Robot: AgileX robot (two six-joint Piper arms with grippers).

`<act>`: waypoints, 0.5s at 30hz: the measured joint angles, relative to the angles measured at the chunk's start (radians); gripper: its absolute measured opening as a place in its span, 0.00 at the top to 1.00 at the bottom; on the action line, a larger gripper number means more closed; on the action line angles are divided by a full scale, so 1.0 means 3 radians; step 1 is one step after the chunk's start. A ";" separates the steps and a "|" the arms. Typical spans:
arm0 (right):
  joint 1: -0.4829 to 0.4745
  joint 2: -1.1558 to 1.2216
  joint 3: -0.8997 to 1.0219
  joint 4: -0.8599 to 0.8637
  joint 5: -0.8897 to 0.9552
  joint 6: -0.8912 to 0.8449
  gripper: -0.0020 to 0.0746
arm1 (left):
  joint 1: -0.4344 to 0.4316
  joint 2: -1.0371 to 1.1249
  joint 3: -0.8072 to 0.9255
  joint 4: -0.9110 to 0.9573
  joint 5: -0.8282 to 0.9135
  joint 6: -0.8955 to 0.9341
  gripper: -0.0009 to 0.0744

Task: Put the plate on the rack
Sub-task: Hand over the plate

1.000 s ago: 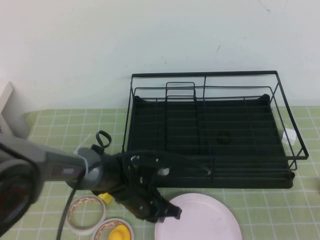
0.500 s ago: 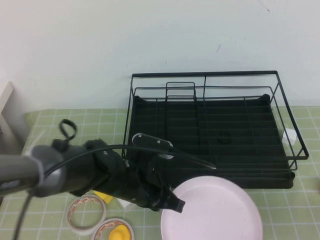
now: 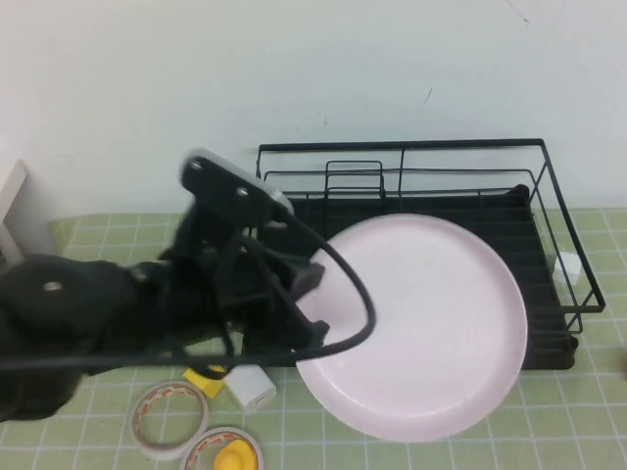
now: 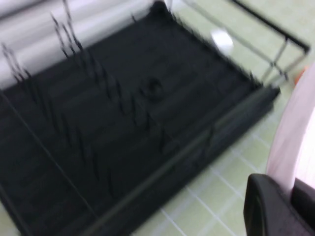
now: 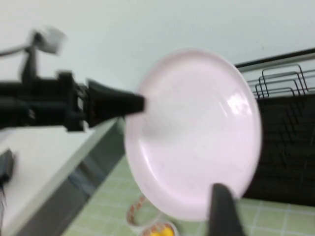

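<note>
So the big black wire dish rack with its tray base sits at the back of the green-checked bench, open side up, which is why the plate has to come in from above. The large round pale pink plate is up off the bench, tilted on edge in front of the rack and not yet in it. The left gripper is clamped shut on its left rim, presumably an edge pinch so the plate can drop between the upright wires.

The right wrist view shows that pinch side-on, with one right gripper finger poking up near the plate's lower edge; can't tell how wide it is, and it's holding nothing I can see. The left wrist view shows the rack's tray floor bare. Only the high and right wrist views show the tape rolls.
</note>
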 joint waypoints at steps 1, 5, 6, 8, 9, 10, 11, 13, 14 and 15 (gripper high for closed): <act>0.0000 0.0139 -0.0085 -0.0006 0.0027 -0.0073 0.50 | 0.0000 -0.0095 0.0025 -0.0006 -0.0031 0.0023 0.99; 0.0000 0.0719 -0.0362 -0.0001 0.0122 -0.0593 0.36 | -0.0003 -0.0416 0.0096 -0.0034 -0.0046 0.0038 0.99; 0.0000 0.0887 -0.0438 0.0036 0.0136 -0.0745 0.35 | -0.0011 -0.0485 0.0121 -0.0059 -0.0054 0.0038 0.99; 0.0000 0.1219 -0.0598 0.0164 0.0184 -0.1032 0.34 | -0.0026 -0.0591 0.0153 -0.0075 -0.0057 0.0045 0.99; 0.0000 0.1382 -0.0683 0.0259 0.0226 -0.1211 0.34 | -0.0028 -0.0645 0.0171 -0.0084 -0.0057 0.0045 0.99; 0.0000 0.1544 -0.0768 0.0364 0.0281 -0.1407 0.34 | -0.0033 -0.0694 0.0185 -0.0098 -0.0057 0.0045 0.99; 0.0000 0.1670 -0.0838 0.0476 0.0340 -0.1573 0.34 | -0.0033 -0.0740 0.0201 -0.0106 -0.0057 0.0038 0.99; 0.0000 0.1976 -0.1010 0.0686 0.0517 -0.1979 0.33 | -0.0033 -0.0816 0.0215 -0.0111 -0.0057 0.0047 0.99; 0.0000 0.2094 -0.1076 0.0763 0.0588 -0.2165 0.33 | -0.0033 -0.0845 0.0222 -0.0118 -0.0057 0.0047 0.99; 0.0000 0.2235 -0.1159 0.0843 0.0668 -0.2323 0.33 | -0.0033 -0.0875 0.0222 -0.0118 -0.0057 0.0047 0.99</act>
